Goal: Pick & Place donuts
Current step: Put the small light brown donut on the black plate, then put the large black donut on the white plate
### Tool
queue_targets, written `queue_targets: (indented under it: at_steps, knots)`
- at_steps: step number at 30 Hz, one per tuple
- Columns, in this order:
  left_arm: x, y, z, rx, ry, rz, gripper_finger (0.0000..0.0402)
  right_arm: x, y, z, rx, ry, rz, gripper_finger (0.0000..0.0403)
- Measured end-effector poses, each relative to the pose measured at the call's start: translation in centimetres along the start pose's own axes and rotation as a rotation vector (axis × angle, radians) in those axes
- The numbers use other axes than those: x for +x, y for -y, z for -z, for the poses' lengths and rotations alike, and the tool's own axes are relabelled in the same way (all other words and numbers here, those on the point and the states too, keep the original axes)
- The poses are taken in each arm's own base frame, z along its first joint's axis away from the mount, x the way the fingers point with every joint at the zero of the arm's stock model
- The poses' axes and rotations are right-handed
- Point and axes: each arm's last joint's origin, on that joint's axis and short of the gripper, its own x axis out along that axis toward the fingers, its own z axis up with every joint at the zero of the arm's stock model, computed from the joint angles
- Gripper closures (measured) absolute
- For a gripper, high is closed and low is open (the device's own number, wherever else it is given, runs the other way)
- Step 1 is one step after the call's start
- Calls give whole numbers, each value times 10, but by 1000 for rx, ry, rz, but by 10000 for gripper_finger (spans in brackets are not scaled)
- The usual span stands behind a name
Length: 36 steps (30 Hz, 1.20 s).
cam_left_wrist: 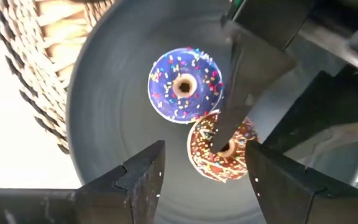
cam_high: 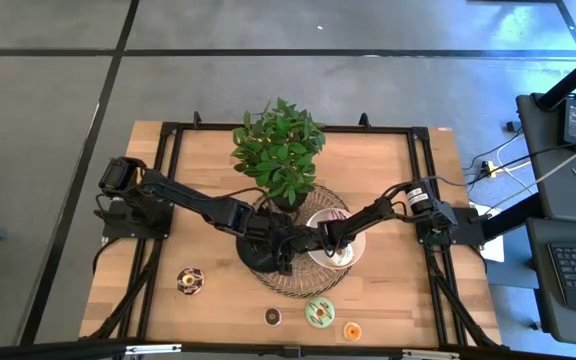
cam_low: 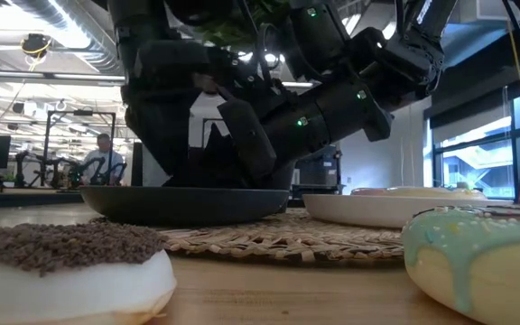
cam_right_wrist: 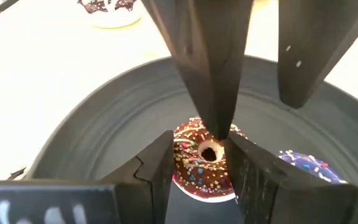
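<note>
My right gripper (cam_right_wrist: 197,168) is part open above the brown sprinkled donut (cam_right_wrist: 194,167) in the round black plate (cam_right_wrist: 104,137); one finger partly hides the donut's rim. My left gripper (cam_left_wrist: 201,171) hovers open above it. The purple sprinkled donut (cam_left_wrist: 185,84) lies touching it, cut off in my right wrist view.

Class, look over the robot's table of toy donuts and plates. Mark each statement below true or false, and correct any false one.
1. Two donuts lie on the black plate. True: a purple donut and a brown sprinkled donut.
2. The potted plant stands at the table's near edge. False: it stands at the far side.
3. The black plate rests on a woven mat. True.
4. The left gripper is shut. False: it is open above the brown sprinkled donut.
</note>
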Motion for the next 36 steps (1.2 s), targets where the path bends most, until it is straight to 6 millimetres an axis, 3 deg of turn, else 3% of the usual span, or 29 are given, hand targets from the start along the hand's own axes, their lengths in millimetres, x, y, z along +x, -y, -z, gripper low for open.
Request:
queue_targets:
  at_steps: [9,18,23,29,36]
  knots:
    - [-9,6,6,34,31,-9,182,-1,0,-2,-20,14,2,257]
    - [-14,14,15,81,106,-75,186,-14,-5,-22,-44,57,-12,257]
    - [-15,17,17,84,122,-86,182,-22,-5,-25,-56,-32,-10,257]
    - [-16,21,20,94,128,-72,186,-52,-2,-37,-75,-135,-70,257]
    - [-16,27,20,95,158,-37,183,-113,8,-34,-49,-173,-110,257]
